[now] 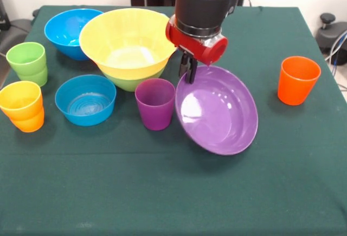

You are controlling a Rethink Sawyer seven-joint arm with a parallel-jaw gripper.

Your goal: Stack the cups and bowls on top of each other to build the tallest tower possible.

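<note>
My gripper (pixel 190 72) is shut on the far rim of the purple bowl (pixel 219 114), which hangs tilted with its opening toward the camera and its low edge near the cloth. The large yellow bowl (pixel 127 40) sits nested in a lime green bowl (pixel 133 80) just left of the gripper. A purple cup (pixel 155 103) stands upright against the tilted bowl's left side. The smaller blue bowl (pixel 85 99) and the big blue bowl (pixel 69 30) are further left. At the left edge a green cup (pixel 27 61) sits nested in another, and a yellow cup (pixel 20 99) sits in an orange one (pixel 30 122).
A lone orange cup (pixel 298 80) stands upright at the right. The table (pixel 173 192) is covered with dark green cloth. Dark chair parts show past the table's left and right far corners.
</note>
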